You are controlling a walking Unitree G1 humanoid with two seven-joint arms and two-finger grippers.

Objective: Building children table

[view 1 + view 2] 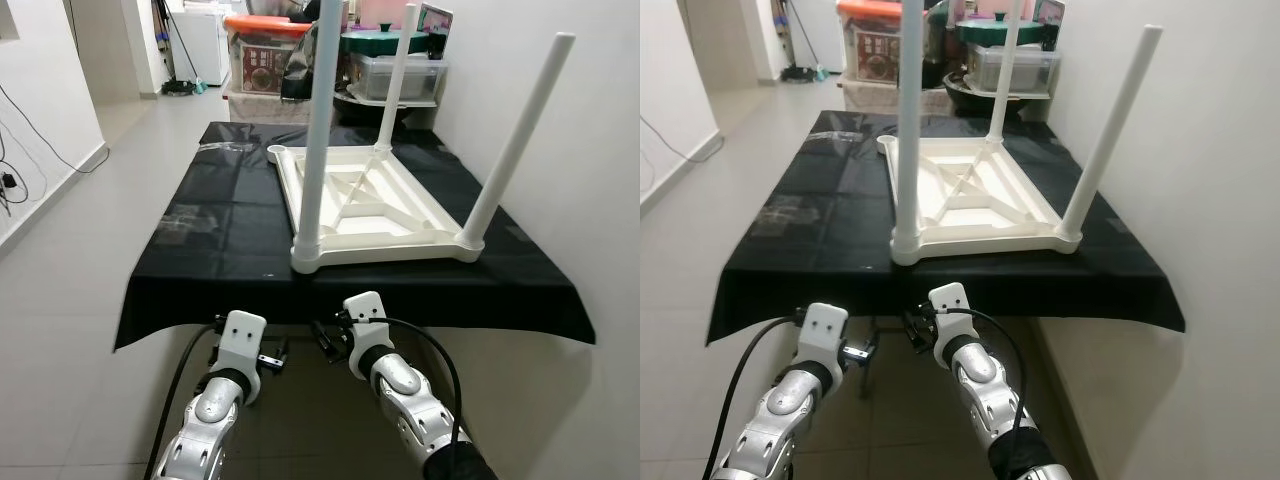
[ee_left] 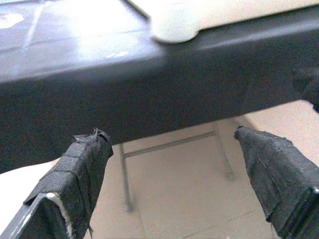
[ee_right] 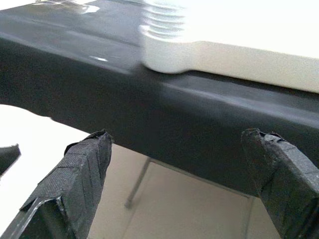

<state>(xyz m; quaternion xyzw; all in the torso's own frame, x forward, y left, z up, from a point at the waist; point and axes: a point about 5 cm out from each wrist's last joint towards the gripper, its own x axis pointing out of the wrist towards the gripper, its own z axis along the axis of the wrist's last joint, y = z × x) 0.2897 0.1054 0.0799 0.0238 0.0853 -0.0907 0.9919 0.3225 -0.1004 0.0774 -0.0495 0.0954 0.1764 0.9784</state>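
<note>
Left eye view, white plastic children table [image 1: 365,205] inverted w/ round legs, both grippers wide.

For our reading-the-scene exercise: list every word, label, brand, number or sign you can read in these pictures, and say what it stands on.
None can be read.
Clear plastic storage box with an orange lid: red printed label on its front, too small and blurred to read.
White plastic upside-down children's table on the black tablecloth: no text visible.

white children table [image 1: 365,205] | upside down | three legs up | on black cloth [image 1: 220,215]
</note>
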